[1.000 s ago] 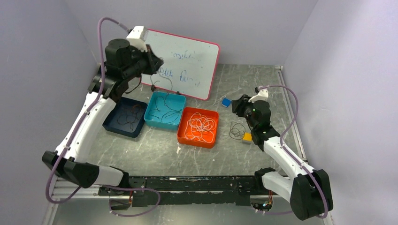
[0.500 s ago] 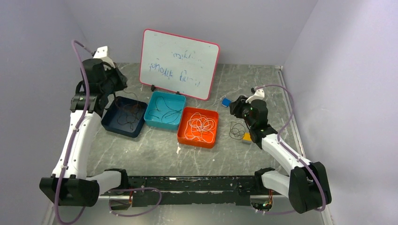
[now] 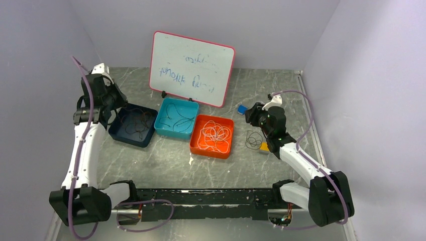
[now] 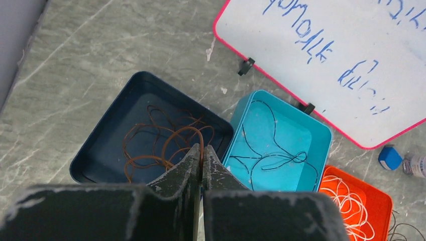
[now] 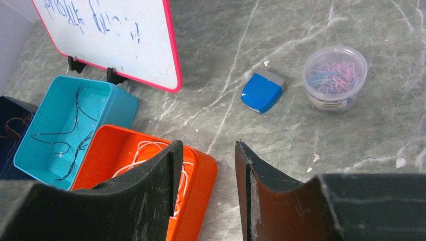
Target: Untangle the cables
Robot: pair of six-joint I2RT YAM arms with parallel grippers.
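My left gripper (image 4: 202, 148) is shut on a reddish-brown cable (image 4: 189, 128) that loops down into the dark blue tray (image 4: 100, 135). In the top view that gripper (image 3: 116, 102) hangs over the tray's far left corner (image 3: 116, 131). Black cables (image 4: 294, 156) lie in the teal tray (image 3: 163, 129). White cables (image 3: 215, 133) fill the orange tray (image 3: 208, 152). A small black cable loop (image 3: 252, 139) lies loose on the table. My right gripper (image 5: 206, 146) is open and empty, above the table by the orange tray's right end (image 5: 203, 175), and it also shows in the top view (image 3: 251, 116).
A pink-framed whiteboard (image 3: 193, 68) stands behind the trays. A blue eraser (image 5: 262, 92) and a tub of paper clips (image 5: 335, 78) sit ahead of my right gripper. A small yellow block (image 3: 264, 146) lies by the loose loop. Grey walls close in on both sides.
My left arm has swung left and down, from in front of the whiteboard to over the dark blue tray. The right arm has barely moved.
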